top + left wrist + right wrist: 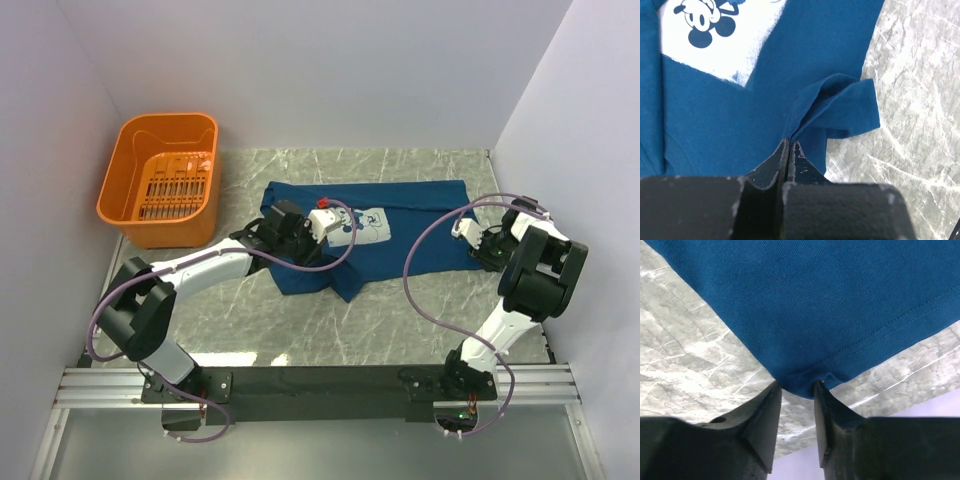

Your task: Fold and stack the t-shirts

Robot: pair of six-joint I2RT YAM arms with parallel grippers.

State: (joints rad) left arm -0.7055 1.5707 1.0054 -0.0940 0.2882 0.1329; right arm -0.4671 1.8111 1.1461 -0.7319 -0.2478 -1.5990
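Note:
One dark blue t-shirt [410,215] lies spread across the middle of the marble table, its white cartoon print [368,225] facing up. My left gripper [322,222] is over the shirt's left part, just left of the print. In the left wrist view the left gripper [789,141] is shut on a raised fold of the blue t-shirt [715,115], with a sleeve [850,107] hanging to the right and the print [715,30] beyond. My right gripper [468,236] is at the shirt's right edge. In the right wrist view the right gripper [796,385] has its jaws apart with the hemmed corner of the shirt [805,305] between the tips.
An orange plastic basket [150,228] stands at the back left of the table. Bare marble tabletop [400,325] lies in front of the shirt. White walls close in the left, back and right sides. Purple cables loop from both arms.

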